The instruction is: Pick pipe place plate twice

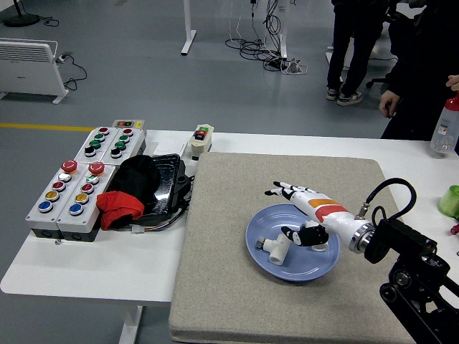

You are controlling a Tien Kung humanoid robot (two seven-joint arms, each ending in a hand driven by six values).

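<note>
Blue plate (301,269) is shown resting on a grey mat (237,215) that covers the right half of the white table (93,269). A small white pipe (275,246) is seen lying on the left part of the plate, its near end pointing toward the bottom of the view. The right hand (300,213) is held above the plate's far right edge, entering from the lower right on a black arm; its fingers (281,189) are spread wide toward the upper left and nothing is held in them. The pipe lies just beside the thumb (305,235), below and to the left of the palm, and is not grasped.

On the left part of the table, grey button boxes (75,190) with coloured buttons are set out, and beside them a black tray (166,188) holding black and red cloth (122,204). A small switch box (201,138) stands at the table's far edge. At the far right, a clear bottle (445,129) is held by a person's hand (455,83), and a green object (450,201) is partly visible at the table's right edge.
</note>
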